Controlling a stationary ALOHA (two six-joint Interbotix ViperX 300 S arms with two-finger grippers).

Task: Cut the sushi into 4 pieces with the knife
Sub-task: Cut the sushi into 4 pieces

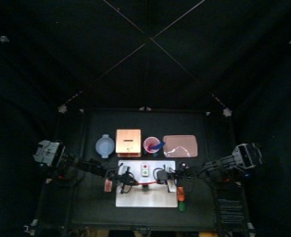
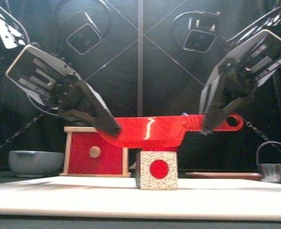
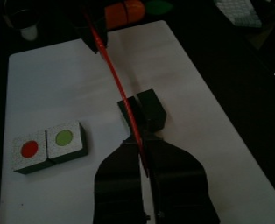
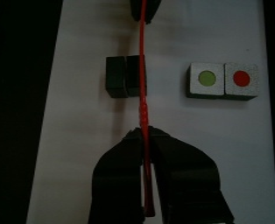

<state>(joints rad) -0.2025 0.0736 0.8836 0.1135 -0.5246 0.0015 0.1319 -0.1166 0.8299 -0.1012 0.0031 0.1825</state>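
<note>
A red toy knife hangs level over the white cutting board, held at both ends. My left gripper is shut on one end and my right gripper on the handle end. Right under the blade lies a dark green sushi block of two joined pieces, crosswise to the knife. In the front view its white end face with a red dot sits just below the blade, not touching. Two cut pieces lie side by side behind it, faces up, one green dot, one red.
Along the back stand a blue-grey bowl, the wooden box with its red drawer front, a pink cup with a blue utensil in it and the pink tray. A small metal pail is at the right.
</note>
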